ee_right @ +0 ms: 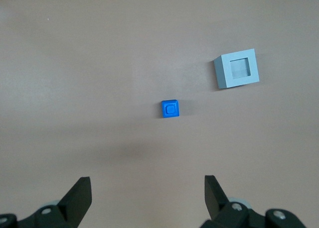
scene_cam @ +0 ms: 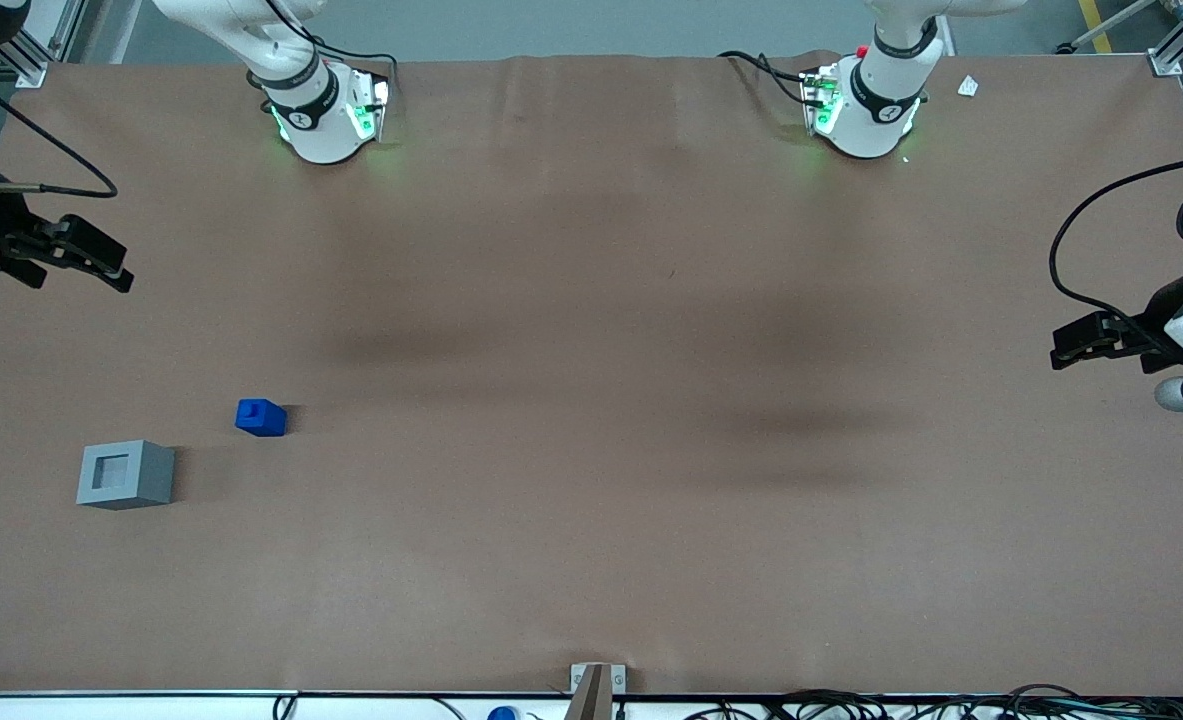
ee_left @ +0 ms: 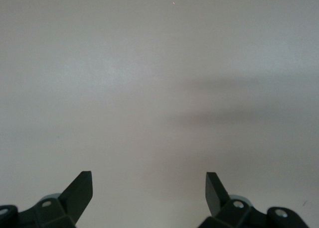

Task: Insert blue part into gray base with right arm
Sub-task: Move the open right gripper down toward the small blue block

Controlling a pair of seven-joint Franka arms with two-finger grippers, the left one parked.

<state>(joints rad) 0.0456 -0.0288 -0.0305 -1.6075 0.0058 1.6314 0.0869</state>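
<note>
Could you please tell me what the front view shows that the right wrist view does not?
Only the front view shows the right arm on its mount and the gripper hanging clear of the parts at the working arm's end of the table. Only the wrist view shows its open fingers close up. Both show the blue part lying apart from the empty gray base.

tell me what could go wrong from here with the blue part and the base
The gripper is open and high, far from the blue part, so nothing is held yet. The part is small, so an off-centre grasp could tip or push it. Its stub faces up, so it may need turning to suit the recess of the gray base. The base sits loose on the table and could slide on insertion.
</note>
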